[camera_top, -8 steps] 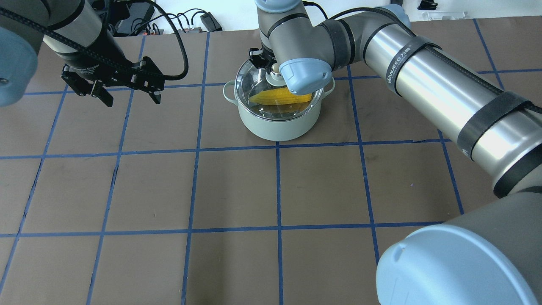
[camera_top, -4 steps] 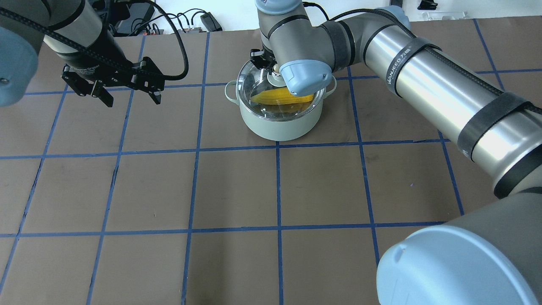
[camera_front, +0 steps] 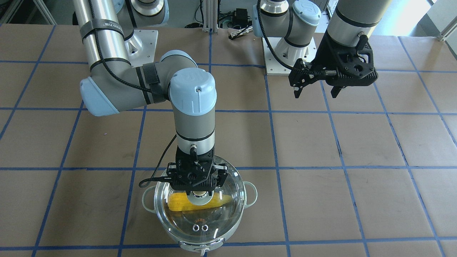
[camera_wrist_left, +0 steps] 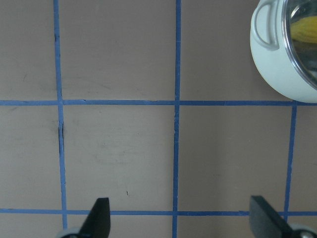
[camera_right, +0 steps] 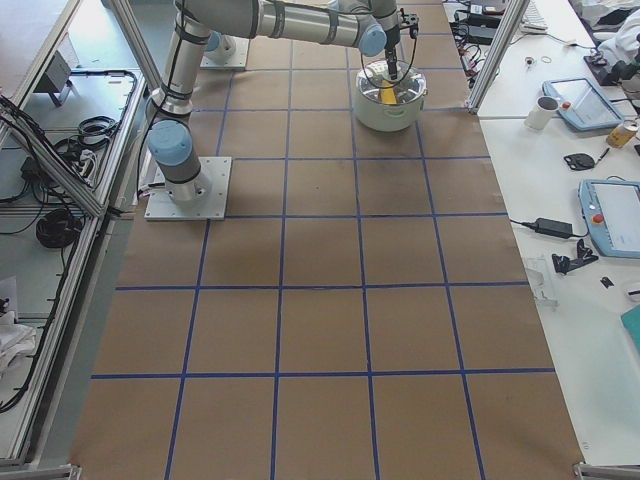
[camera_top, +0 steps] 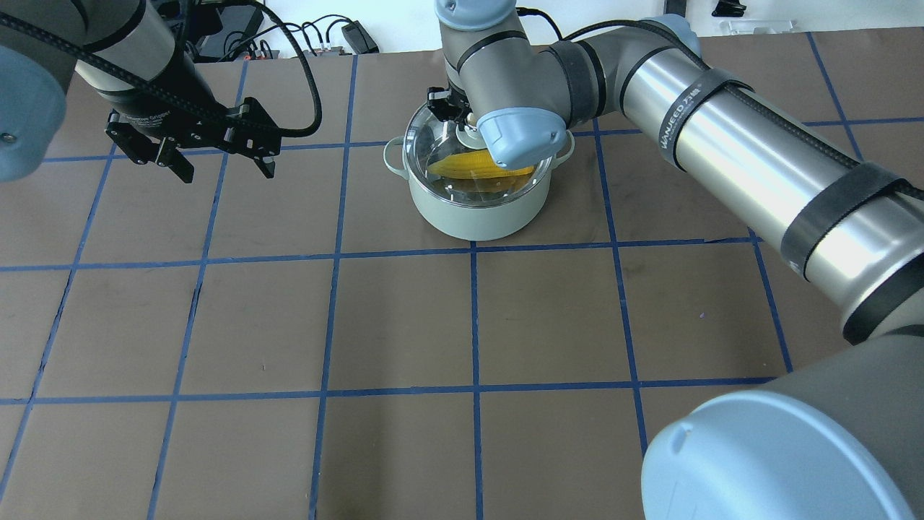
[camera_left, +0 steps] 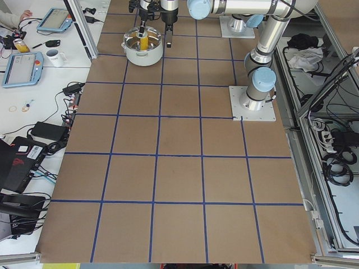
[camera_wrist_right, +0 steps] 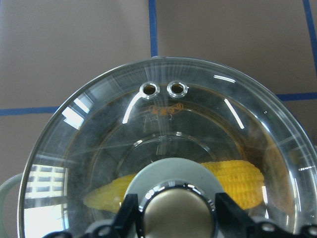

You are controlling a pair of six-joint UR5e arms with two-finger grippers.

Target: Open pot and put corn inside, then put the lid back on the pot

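Right wrist-mounted view, right pincer (camera_wrist_right: 176, 203) pinching round beige knob (camera_wrist_right: 176, 220) of domed clear glass lid (camera_wrist_right: 198, 124), lid covering mint-green pot (camera_top: 473, 217), bumpy yellow corn (camera_wrist_right: 237, 178) inside beneath pincer, left pincer (camera_wrist_left: 179, 202) spread above brown surface (camera_top: 397, 325), well apart.

A black strap (camera_top: 682, 105) on the right arm (camera_top: 751, 155) is showing white lettering, roughly "WANJEED", with its last characters unclear. A blue joint cap (camera_front: 192, 87) is bearing a faint "UR" mark. Orange print on the lid (camera_wrist_right: 163, 111) is blurring past reading.
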